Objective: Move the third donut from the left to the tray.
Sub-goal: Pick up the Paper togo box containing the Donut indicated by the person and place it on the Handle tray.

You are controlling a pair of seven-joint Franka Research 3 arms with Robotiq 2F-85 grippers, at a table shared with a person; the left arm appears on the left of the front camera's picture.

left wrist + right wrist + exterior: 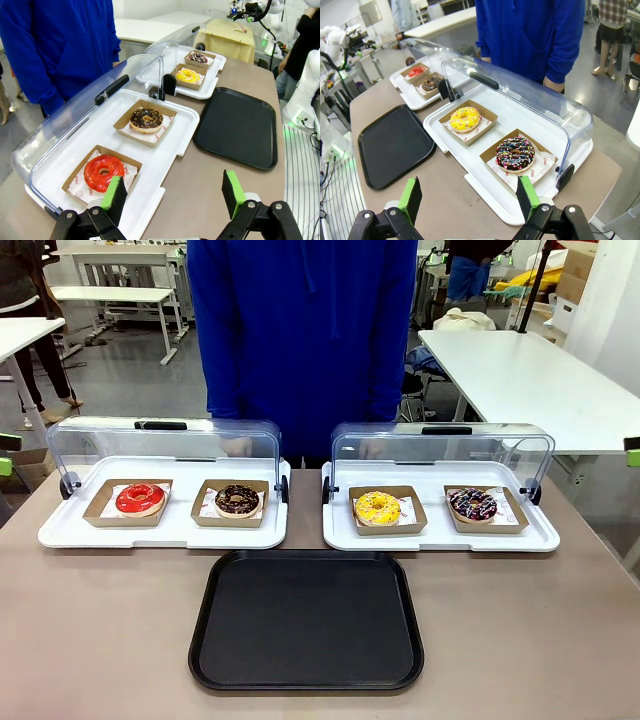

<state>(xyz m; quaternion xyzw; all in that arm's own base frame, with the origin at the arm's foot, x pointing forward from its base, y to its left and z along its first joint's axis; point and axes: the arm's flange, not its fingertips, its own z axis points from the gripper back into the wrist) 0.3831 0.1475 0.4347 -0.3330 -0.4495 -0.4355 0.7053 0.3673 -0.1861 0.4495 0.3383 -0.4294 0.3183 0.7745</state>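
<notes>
Right gripper [469, 196]: fingers wide apart, nothing between them, hanging above the near right of the bench [100, 640]. Left gripper [174, 194]: likewise spread and empty, at the near left. Yellow donut [377, 507] sits in its brown cardboard holder [412, 521] on the left half of the right-hand white tray [440, 538], clear lid [440, 445] raised, a dark sprinkled donut [472, 504] to its right. Black tray [305, 620] lies flat on the bench, centred, just near of both white trays. Person in blue [300, 330] stands at the far side.
</notes>
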